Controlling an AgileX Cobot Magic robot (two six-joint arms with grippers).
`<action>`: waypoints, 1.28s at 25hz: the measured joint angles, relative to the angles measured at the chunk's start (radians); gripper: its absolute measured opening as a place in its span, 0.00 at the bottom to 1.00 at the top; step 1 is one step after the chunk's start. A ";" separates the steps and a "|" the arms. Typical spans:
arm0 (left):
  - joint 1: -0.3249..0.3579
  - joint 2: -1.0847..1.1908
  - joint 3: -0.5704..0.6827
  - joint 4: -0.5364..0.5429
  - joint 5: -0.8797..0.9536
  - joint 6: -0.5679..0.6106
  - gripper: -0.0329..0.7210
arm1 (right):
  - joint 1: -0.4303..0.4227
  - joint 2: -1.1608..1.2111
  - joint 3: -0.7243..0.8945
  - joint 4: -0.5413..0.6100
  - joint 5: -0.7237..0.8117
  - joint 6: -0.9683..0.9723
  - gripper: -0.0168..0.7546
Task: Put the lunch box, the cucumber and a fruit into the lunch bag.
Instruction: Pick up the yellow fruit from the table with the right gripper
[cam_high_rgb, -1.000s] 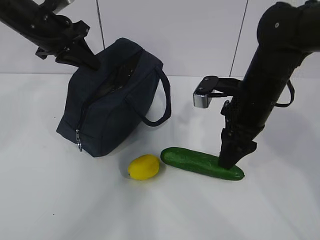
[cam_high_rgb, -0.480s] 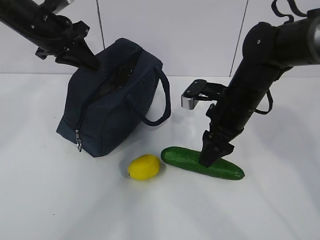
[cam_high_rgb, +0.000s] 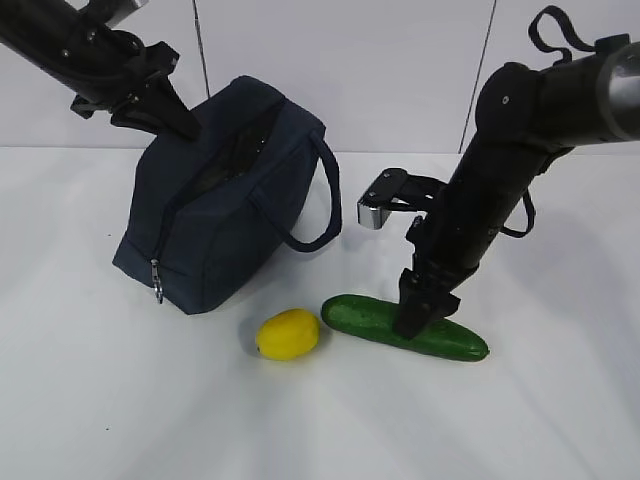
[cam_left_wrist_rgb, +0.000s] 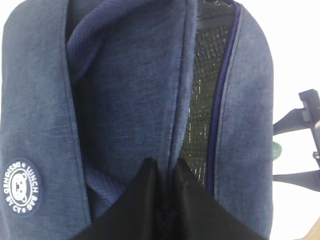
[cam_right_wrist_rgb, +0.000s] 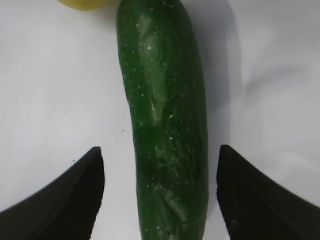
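Here, one cucumber (cam_right_wrist_rgb: 167, 135) lies between the right gripper (cam_right_wrist_rgb: 160, 195)'s wide-open, empty jaws; one fruit (cam_high_rgb: 288, 334) beyond it. The left gripper (cam_left_wrist_rgb: 164, 192) pinches one lunch bag (cam_high_rgb: 225, 200)'s opening edge.

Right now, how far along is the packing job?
Done: the lunch bag is unzipped, its mouth held open by the left gripper shut on the edge. I cannot see a lunch box, so whether it is inside I cannot tell. In hand: the right gripper has its jaws open on either side of the cucumber, not yet gripping. Left: the cucumber and the yellow fruit both lie on the table.
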 joint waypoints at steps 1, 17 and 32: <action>0.000 0.000 0.000 0.000 0.000 0.000 0.08 | 0.000 0.005 0.000 0.000 0.000 0.000 0.73; 0.000 0.000 0.000 0.000 -0.002 0.000 0.08 | 0.000 0.039 0.000 0.002 -0.007 -0.002 0.66; 0.000 0.000 0.000 0.000 -0.002 0.000 0.08 | 0.000 0.039 -0.003 0.007 -0.008 -0.002 0.44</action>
